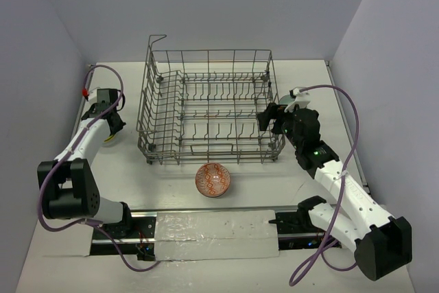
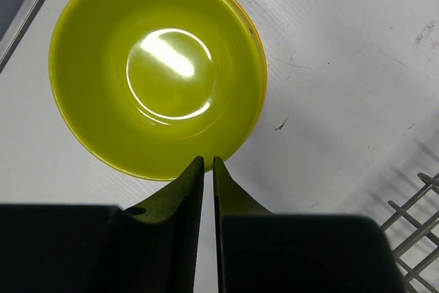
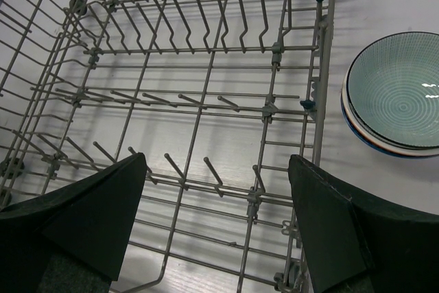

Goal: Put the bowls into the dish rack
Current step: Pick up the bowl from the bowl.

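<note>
A lime bowl [image 2: 158, 70] sits on the white table left of the dish rack, with an orange rim [image 2: 260, 94] of another bowl showing beneath it. My left gripper [image 2: 208, 162] hovers at the lime bowl's near rim. Its fingers are almost together, and only bare table shows in the thin slit. The grey wire dish rack [image 1: 206, 104] holds no bowls. My right gripper [image 3: 218, 162] hangs open over the rack's right end [image 3: 206, 101]. A red-white bowl [image 1: 213, 180] lies in front of the rack. A teal patterned bowl [image 3: 398, 90] is stacked on another, right of the rack.
The left gripper [image 1: 112, 125] is near the left wall, with only a sliver of the lime bowl [image 1: 110, 141] showing below it. The right gripper [image 1: 269, 120] partly hides the teal stack from above. A taped strip [image 1: 212, 228] runs between the arm bases.
</note>
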Available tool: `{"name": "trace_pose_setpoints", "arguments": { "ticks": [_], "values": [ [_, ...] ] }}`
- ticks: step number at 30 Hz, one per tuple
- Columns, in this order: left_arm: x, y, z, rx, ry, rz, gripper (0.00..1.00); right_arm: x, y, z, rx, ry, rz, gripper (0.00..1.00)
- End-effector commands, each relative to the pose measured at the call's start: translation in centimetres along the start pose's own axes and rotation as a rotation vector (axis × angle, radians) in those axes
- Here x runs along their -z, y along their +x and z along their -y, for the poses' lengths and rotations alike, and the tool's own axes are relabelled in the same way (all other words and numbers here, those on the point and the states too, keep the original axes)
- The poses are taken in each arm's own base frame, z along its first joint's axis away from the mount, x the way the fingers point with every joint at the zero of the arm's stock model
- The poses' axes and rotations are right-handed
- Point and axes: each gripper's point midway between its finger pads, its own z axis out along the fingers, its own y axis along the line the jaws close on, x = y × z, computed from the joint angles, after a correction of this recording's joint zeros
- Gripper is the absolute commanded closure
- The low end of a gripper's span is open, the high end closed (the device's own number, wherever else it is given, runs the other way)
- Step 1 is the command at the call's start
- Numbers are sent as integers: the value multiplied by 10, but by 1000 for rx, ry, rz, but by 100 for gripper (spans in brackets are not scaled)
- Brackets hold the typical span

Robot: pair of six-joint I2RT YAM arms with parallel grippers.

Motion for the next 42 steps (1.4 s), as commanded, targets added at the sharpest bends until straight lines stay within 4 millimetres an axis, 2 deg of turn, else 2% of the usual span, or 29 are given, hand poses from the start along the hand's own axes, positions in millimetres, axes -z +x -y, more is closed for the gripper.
{"name": "trace_pose_setpoints", "arguments": {
  "ticks": [1,7,12,20,31,42],
  "values": [
    [15,-27,0,39,8,80,83,1,-28,-10,-4,-21,63,9],
    [22,-35,-2,42,6,111,61,-1,-26,-10,-3,-22,56,9],
    [24,-35,3,15,25,120,51,-1,-26,-10,-4,-21,53,9],
    [18,-25,16,-35,61,90,49,-2,-26,-10,-3,-19,51,9],
    [8,-22,16,-52,39,70,47,-2,-25,-10,-3,-21,48,9],
    [-1,-18,12,-61,-4,48,50,-2,-25,-10,-4,-20,49,9]
  ]
}}
